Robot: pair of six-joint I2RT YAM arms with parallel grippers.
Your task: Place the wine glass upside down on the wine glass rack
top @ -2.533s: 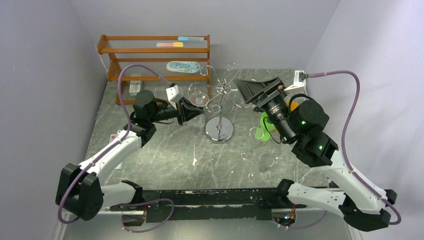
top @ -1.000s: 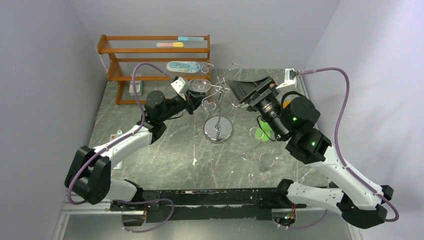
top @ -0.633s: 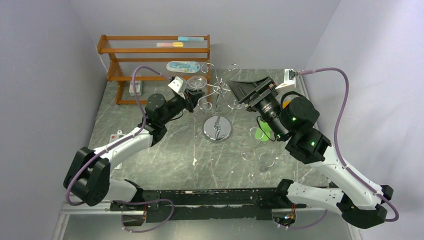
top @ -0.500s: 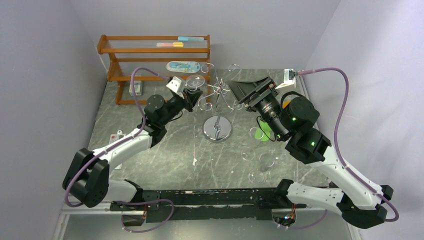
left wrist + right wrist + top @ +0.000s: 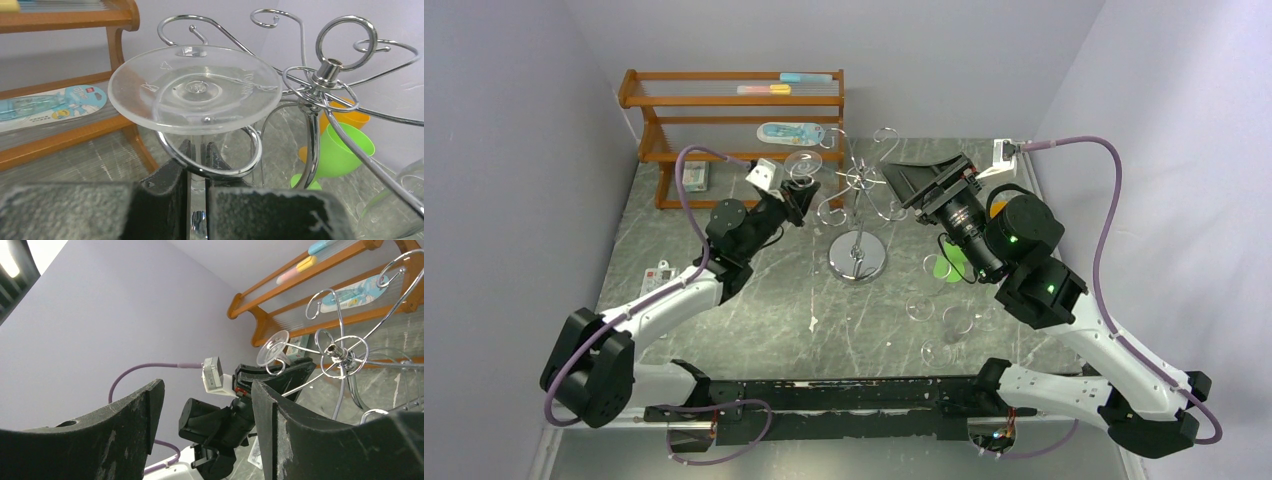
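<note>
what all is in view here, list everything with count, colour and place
wine glass: one, clear, upside down, stem inside a rack loop, foot above it
wine glass rack: one, chrome, table centre
wooden shelf rack: one, orange-brown, back left
packet: one, blue and white, on the wooden shelf rack's middle shelf
goblet: one, green, right of the wine glass rack
cup: one, orange, behind the goblet
clear glasses: several, exact count unclear, near right of the table
table: one, grey marbled
left gripper: black, shut on the wine glass stem
right gripper: black, open, empty, right of the wine glass rack
</note>
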